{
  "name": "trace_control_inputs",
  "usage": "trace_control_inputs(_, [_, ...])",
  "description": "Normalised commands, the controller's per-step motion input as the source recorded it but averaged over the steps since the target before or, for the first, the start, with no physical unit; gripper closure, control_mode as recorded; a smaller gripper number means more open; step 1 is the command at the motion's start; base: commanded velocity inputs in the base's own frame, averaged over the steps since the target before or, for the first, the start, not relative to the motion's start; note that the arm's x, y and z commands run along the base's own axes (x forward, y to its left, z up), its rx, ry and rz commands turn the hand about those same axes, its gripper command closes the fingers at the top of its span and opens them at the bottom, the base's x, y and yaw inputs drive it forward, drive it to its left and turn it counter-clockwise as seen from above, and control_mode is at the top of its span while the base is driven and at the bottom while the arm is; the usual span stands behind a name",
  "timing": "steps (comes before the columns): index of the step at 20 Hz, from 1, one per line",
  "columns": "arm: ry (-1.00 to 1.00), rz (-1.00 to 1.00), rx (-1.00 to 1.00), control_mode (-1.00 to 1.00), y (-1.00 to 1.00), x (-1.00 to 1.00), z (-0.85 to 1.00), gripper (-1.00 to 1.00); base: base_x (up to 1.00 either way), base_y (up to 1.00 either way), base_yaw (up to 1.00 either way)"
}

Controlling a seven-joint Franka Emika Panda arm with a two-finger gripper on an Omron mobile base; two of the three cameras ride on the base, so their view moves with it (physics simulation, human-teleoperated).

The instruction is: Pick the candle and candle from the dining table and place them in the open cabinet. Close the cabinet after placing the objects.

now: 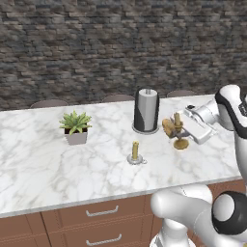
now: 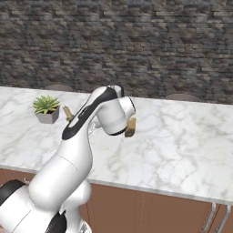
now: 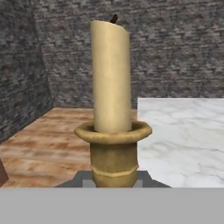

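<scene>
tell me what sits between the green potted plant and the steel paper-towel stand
Nothing: bare marble between plant and stand in the left base view; the stubby candle sits nearer the front.

A: Where does the arm stand?

B: In the left base view it rises from the lower right, the big white elbow low in front, the dark-banded forearm climbing the right edge and bending back leftward over the table (image 1: 38,164).

A: And the wrist?

B: Turned sideways, lying roughly level, so the tool (image 1: 179,129) points left across the table top.

A: From the other side?

B: The right base view shows the arm sweeping up from the lower left, its dark-striped link arching over to a bulky white wrist that faces away.

A: The jaws?

B: Drawn narrow, clamped on the candlestick (image 3: 113,151) low on its stem.
</scene>
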Motion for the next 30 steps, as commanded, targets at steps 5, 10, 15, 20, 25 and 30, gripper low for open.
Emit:
trace_control_inputs(5, [-0.03,-0.08,0.04,-1.00,0.00,-0.20,0.22,1.00,0.00,0.00,0.00])
trace_control_inputs(10, [0.00,-0.02,0.02,-1.00,0.00,-0.11,0.10,1.00,0.00,0.00,0.00])
trace_control_inputs(15, [-0.01,0.00,0.00,-1.00,0.00,-0.03,0.01,1.00,0.00,0.00,0.00])
trace_control_inputs(20, [-0.01,0.00,0.00,-1.00,0.00,-0.03,0.00,1.00,0.00,0.00,0.00])
trace_control_inputs(25, [-0.06,-0.02,0.00,-1.00,0.00,-0.18,0.00,1.00,0.00,0.00,0.00])
trace_control_inputs(30, [-0.20,-0.05,0.00,-1.00,-0.05,-0.44,0.00,1.00,0.00,0.00,0.00])
